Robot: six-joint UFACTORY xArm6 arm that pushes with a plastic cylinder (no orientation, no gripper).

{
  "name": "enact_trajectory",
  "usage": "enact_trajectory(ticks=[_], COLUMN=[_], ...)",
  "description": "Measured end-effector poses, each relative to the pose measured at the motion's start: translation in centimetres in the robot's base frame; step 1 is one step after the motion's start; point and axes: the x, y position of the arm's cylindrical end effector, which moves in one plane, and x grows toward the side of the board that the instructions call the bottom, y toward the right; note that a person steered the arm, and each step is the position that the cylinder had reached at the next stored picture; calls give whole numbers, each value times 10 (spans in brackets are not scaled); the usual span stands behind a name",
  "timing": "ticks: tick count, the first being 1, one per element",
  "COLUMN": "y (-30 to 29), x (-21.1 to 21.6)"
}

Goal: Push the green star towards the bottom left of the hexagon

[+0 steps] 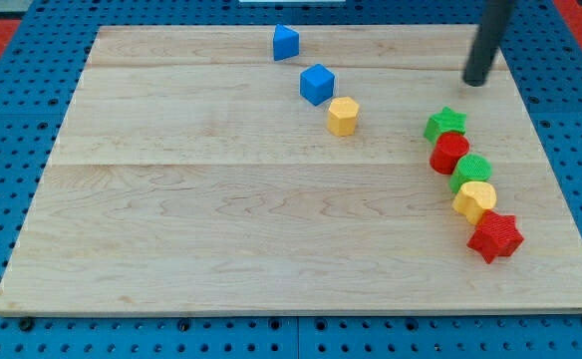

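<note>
Red star [495, 237]: nearest item, end of a touching chain on the desk [221, 249]. Green star [445, 124]: chain's head, just below-left of my tip [476, 83], a bare rod holding nothing. Yellow hexagon [343, 116]: farther left. Advice: push from the star's upper-right flank, leftward and slightly down, sparing the red cylinder [449, 153].

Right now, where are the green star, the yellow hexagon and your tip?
green star [445, 124]: camera view, top face.
yellow hexagon [343, 115]: camera view, top face.
my tip [475, 82]: camera view, rod's lower end.

My tip [476, 83] low at the view's upper right.
</note>
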Motion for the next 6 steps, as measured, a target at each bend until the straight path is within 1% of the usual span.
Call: enact_trajectory(ticks=[1, 2, 3, 4, 5, 6], y=[-19, -76, -112, -118, -89, -144], x=[51, 92, 100, 99, 71, 67])
